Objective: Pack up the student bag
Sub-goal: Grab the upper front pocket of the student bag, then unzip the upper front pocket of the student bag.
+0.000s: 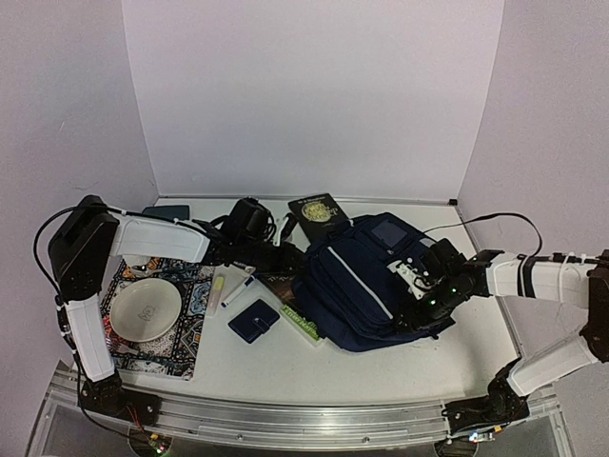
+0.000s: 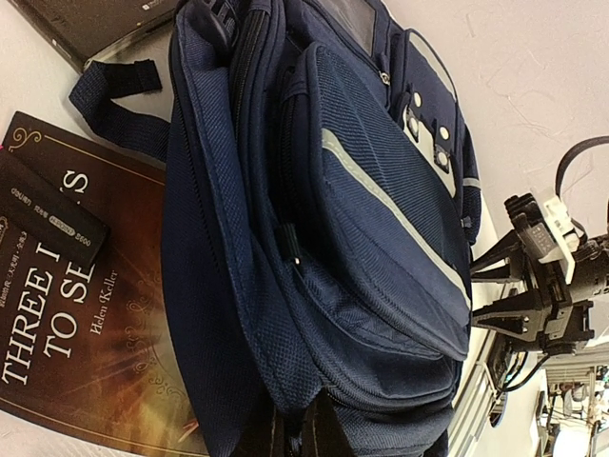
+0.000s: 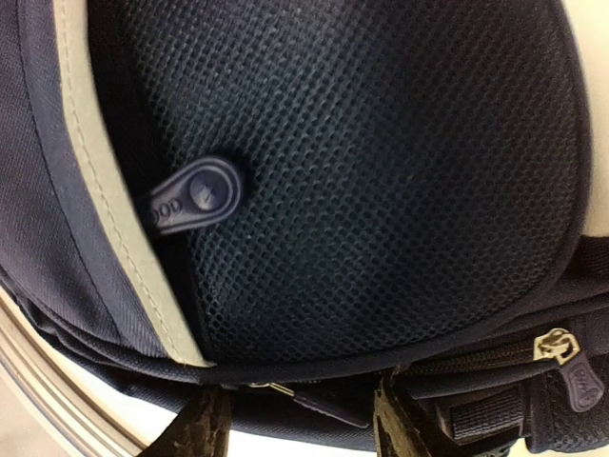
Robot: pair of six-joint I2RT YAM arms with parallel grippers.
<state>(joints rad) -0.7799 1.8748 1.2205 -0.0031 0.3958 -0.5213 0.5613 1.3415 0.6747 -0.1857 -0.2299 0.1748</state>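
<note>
The student bag (image 1: 366, 276) is a navy backpack with a white stripe, lying on its back at centre right. My left gripper (image 1: 293, 259) is at the bag's left edge. In the left wrist view the gripper (image 2: 297, 421) is shut on a fold of the bag's fabric (image 2: 285, 314). My right gripper (image 1: 425, 297) rests on the bag's right side. In the right wrist view the gripper (image 3: 303, 419) is open, its fingers (image 3: 205, 424) straddling the bag's lower seam under the mesh pocket (image 3: 362, 171), with a zipper pull (image 3: 319, 405) between them.
A brown book (image 2: 76, 314) lies partly under the bag. A white plate (image 1: 146, 309) sits on a patterned mat (image 1: 181, 352). A navy wallet (image 1: 253, 321), a pen (image 1: 238, 290), a dark book (image 1: 317, 211), a teal pouch (image 1: 166, 212) and a black device (image 1: 250, 219) lie around.
</note>
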